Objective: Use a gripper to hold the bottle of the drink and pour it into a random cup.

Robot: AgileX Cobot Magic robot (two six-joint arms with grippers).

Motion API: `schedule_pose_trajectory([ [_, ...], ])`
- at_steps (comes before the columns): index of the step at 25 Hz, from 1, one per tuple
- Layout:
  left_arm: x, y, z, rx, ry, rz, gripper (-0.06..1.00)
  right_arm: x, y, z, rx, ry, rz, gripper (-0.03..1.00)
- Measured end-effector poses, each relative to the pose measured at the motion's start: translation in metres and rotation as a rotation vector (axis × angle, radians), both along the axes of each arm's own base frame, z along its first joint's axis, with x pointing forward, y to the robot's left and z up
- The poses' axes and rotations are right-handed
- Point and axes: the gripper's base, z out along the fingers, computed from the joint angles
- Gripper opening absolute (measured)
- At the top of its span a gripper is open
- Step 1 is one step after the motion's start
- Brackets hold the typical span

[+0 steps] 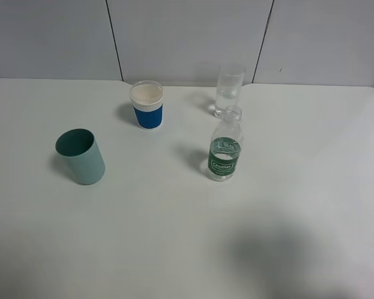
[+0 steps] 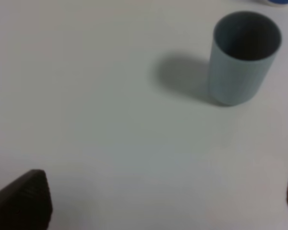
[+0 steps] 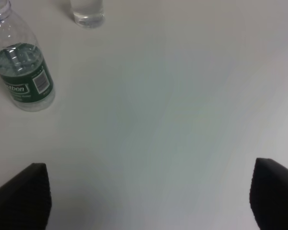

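Nearest you, the front of the desk (image 1: 174,249) carries nothing but a soft shadow toward the front right. Neither arm appears in the high view. The right gripper (image 3: 149,196) shows in its wrist view with both dark fingertips spread wide apart over bare desk, holding nothing. The left gripper (image 2: 158,201) likewise stands apart, one fingertip showing in full and the other only at the frame edge, nothing between them.

Further in, toward the left edge, you have a teal plastic cup (image 1: 80,156), which looks to stand upright. Right of centre stands the bottle of the drink (image 1: 225,144), upright, uncapped, clear plastic with a dark green label and liquid up to about the top of that label.

Toward the back edge, a blue-and-white paper cup (image 1: 147,104) stands left of centre. The clear tumbler (image 1: 229,90) stands just behind the bottle, near it but apart, and seems to hold a little clear liquid.

Judgement on handling: the bottle looks light, thin-walled and likely to dent under a hard squeeze; smooth plastic may slip. Take it across the labelled body, below the shoulder, with moderate force. Being open, it must stay upright until it is over the tumbler, which looks tall and easy to tip.
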Motion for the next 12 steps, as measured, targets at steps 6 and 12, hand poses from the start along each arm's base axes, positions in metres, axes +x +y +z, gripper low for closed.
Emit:
schedule_pose_trajectory([
  [6, 0.0000, 0.0000, 0.0000, 0.000, 0.000, 0.000, 0.99, 0.0000, 0.0000, 0.0000, 0.000, 0.000, 0.000, 0.82],
  [12, 0.0000, 0.0000, 0.0000, 0.000, 0.000, 0.000, 0.99, 0.0000, 0.0000, 0.0000, 0.000, 0.000, 0.000, 0.82],
])
